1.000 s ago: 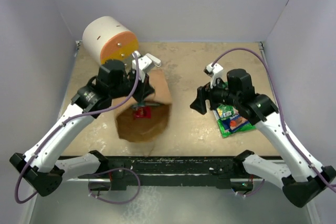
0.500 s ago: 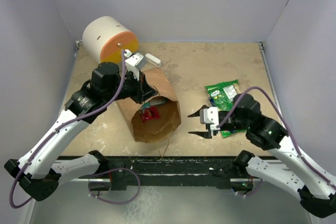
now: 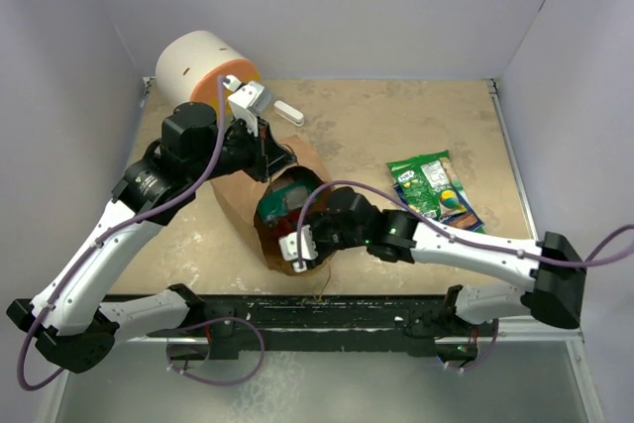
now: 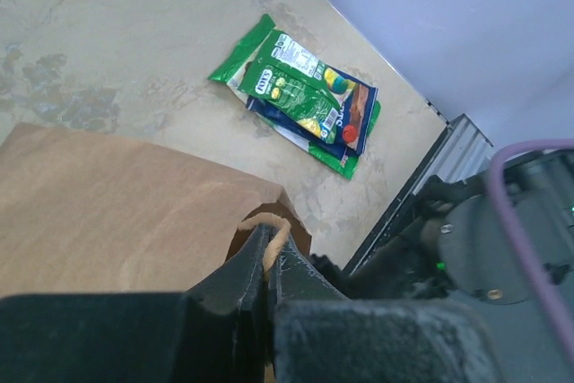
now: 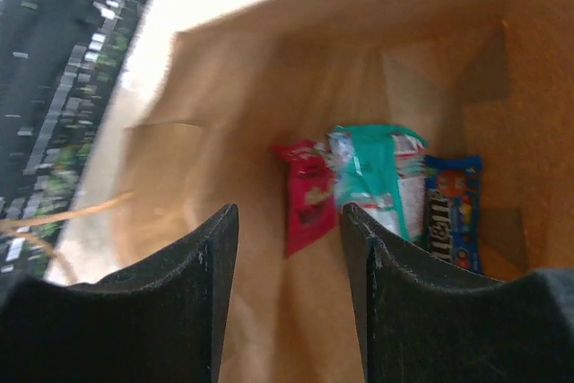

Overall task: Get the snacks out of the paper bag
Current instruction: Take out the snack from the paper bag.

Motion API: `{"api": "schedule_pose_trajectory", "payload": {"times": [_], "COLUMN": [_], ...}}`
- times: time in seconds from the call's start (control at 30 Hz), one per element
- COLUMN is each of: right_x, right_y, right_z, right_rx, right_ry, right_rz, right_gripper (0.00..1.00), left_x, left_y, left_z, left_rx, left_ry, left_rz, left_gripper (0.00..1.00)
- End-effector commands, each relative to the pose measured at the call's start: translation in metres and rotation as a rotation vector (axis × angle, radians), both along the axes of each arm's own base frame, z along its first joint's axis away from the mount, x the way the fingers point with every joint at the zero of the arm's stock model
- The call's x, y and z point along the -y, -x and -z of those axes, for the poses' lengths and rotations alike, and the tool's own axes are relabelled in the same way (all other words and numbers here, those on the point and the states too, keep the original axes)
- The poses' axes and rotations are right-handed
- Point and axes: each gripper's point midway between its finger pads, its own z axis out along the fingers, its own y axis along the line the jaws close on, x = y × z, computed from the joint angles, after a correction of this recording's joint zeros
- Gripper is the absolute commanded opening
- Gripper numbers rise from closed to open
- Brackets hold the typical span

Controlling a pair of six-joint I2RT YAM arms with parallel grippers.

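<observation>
Swings right claw (image 5: 289, 221) across into paper bag (image 3: 234, 203) mouth near tabletop (image 3: 396, 136) edge, spread before three packets (image 5: 377, 177); pinches handle (image 4: 272, 229) with left claw (image 4: 267, 253).

The inside of the paper bag (image 5: 215, 114) fills the frame. Three snacks are seen deep in it, right of centre: a red packet (image 5: 308, 195), a teal packet (image 5: 377, 172) just beside it, and a blue packet (image 5: 453, 208) furthest right. The right gripper (image 5: 289, 221) is held apart along the lower edge. A twisted handle (image 5: 54, 221) is seen at lower left.
</observation>
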Motion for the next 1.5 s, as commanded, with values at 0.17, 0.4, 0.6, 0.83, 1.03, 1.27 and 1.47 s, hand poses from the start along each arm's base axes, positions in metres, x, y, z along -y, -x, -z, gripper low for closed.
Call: {"api": "schedule_pose_trajectory", "payload": {"times": [0.17, 0.4, 0.6, 0.83, 1.03, 1.27, 1.47], "right_x": [-0.032, -0.034, -0.023, -0.016, -0.019, -0.034, -0.044], "right_y": [-0.055, -0.064, -0.104, -0.126, -0.151, -0.175, -0.187], "right_z": [0.02, 0.058, 0.043, 0.063, 0.07, 0.075, 0.091], "right_rx": [0.225, 0.198, 0.151, 0.279, 0.304, 0.307, 0.305], "right_ry": [0.008, 0.077, -0.029, 0.113, 0.158, 0.145, 0.177], "right_rz": [0.061, 0.034, 0.206, 0.181, 0.276, 0.364, 0.38], "right_gripper": [0.49, 0.55, 0.54, 0.53, 0.56, 0.63, 0.67], "left_x": [-0.01, -0.007, -0.006, -0.002, 0.001, 0.009, 0.013], "left_y": [0.003, 0.0, 0.001, 0.001, 0.002, 0.005, 0.011], "left_z": [-0.033, -0.036, -0.035, -0.036, -0.04, -0.041, -0.039], "left_rx": [0.101, 0.119, 0.121, 0.128, 0.134, 0.123, 0.103], "left_ry": [0.023, 0.021, 0.013, 0.016, 0.022, 0.046, 0.057], "left_rz": [-0.016, -0.005, 0.004, 0.031, 0.052, 0.094, 0.13], "left_gripper": [0.0, 0.0, 0.0, 0.0, 0.0, 0.0, 0.0]}}
